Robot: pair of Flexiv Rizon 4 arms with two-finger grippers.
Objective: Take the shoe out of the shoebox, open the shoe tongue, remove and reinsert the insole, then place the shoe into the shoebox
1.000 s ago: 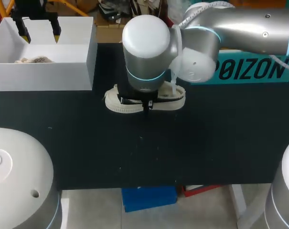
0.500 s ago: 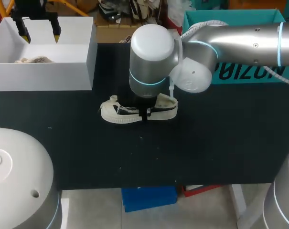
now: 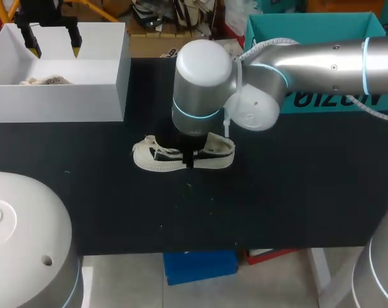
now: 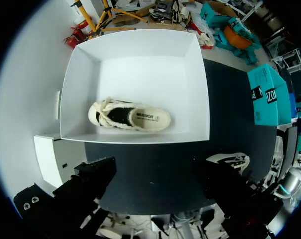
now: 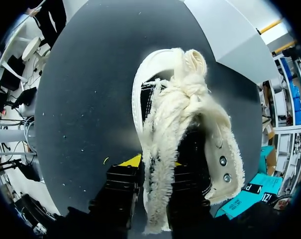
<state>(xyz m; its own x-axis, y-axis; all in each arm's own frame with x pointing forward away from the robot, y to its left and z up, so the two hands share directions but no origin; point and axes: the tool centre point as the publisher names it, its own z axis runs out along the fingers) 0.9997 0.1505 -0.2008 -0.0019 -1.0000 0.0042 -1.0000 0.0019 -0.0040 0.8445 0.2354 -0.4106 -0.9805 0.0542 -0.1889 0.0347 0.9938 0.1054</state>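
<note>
Right gripper (image 5: 154, 167): letting go of shoe (image 3: 154, 158) beside shoebox (image 3: 120, 96), so I can work its tongue.
Left gripper (image 4: 155, 174): fingers apart, over shoebox.

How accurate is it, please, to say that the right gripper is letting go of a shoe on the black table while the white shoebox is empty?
Not quite: the white shoebox is not empty; a second shoe lies inside it, as the left wrist view shows. The rest holds: the right gripper is letting go of a shoe on the black table.
</note>
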